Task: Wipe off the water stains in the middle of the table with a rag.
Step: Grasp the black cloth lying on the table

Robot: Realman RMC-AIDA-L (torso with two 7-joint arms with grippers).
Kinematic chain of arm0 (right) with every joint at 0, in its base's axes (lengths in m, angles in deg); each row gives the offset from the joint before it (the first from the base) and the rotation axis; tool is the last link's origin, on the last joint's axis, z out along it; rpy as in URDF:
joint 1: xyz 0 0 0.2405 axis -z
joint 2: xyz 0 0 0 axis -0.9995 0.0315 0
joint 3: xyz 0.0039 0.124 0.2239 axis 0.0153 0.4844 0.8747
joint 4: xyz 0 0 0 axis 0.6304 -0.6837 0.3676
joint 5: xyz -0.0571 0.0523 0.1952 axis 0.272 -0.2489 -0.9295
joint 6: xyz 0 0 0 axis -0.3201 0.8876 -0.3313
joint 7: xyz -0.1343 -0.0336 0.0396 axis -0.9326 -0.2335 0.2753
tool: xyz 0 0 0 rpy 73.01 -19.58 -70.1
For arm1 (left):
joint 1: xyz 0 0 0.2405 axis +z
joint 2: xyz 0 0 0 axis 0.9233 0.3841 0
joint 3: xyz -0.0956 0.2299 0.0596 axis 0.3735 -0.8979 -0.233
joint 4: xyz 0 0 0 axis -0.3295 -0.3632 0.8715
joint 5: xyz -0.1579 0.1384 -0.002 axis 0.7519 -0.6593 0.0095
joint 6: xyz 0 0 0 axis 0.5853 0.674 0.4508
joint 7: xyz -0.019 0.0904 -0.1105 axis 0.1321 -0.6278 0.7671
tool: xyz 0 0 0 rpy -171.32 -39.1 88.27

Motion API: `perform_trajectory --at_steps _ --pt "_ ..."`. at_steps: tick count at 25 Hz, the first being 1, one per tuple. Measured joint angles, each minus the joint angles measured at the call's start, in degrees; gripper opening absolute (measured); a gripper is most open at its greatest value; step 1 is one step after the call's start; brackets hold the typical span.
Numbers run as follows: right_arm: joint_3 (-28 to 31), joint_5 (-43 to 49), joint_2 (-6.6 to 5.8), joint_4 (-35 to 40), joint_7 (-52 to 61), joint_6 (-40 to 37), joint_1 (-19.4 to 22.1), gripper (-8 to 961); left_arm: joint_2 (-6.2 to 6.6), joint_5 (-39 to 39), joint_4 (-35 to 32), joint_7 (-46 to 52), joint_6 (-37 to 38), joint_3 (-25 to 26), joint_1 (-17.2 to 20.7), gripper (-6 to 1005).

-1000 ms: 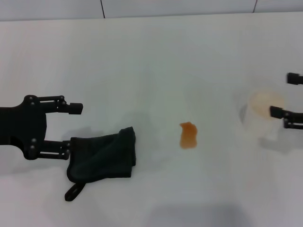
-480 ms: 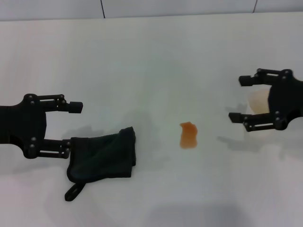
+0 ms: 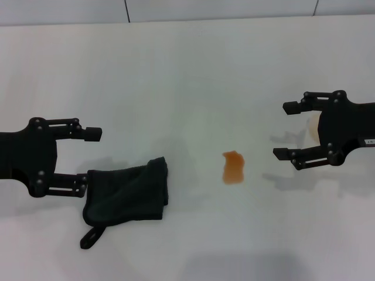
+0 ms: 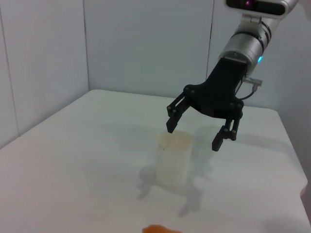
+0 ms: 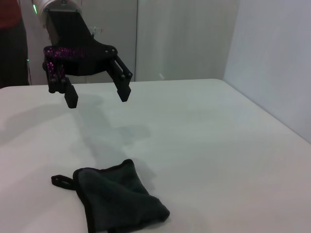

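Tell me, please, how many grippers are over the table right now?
2. The left gripper hovers open beside the rag; the right gripper hovers open by the paper cup.

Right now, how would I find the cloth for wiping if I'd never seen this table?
Start at the white table and look toward the robot's left side, where the left gripper hangs open. Just beside its fingers lies the rag, a dark, crumpled cloth with a little loop tab. It is the only soft, folded thing; the orange-brown stain is flat and lies toward the middle.
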Motion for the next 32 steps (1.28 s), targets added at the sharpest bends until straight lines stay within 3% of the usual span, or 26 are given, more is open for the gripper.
perform_trajectory --at_steps 6,11,17,23,25,28,32 --pt "0.1 0.0 0.00 0.2 0.1 0.0 0.2 857 0.67 -0.3 -0.2 3.9 -0.1 0.4 -0.6 786" --pt "0.1 0.0 0.00 0.2 0.6 0.2 0.0 856 3.19 -8.5 -0.3 16.1 -0.3 0.4 -6.0 786" --pt "-0.3 -0.1 0.00 0.3 0.6 0.2 -0.2 856 3.39 -17.6 -0.3 19.6 0.0 0.2 -11.4 786" --pt "-1.2 -0.3 0.00 1.1 0.6 0.2 -0.1 857 1.69 -27.3 0.2 22.1 -0.5 -2.3 -17.0 786" --pt "-1.4 -0.2 0.00 1.1 0.6 0.2 -0.2 857 0.86 -29.0 0.3 22.4 -1.1 -4.0 -18.0 786" --pt "-1.5 -0.1 0.00 0.9 0.6 0.2 -0.2 857 -1.36 -32.4 0.3 22.6 -2.5 -7.3 -19.5 783" --pt "-1.6 0.4 0.00 0.7 0.6 0.1 -0.1 856 -2.80 -33.8 0.4 22.5 -3.3 -8.9 -20.0 773"
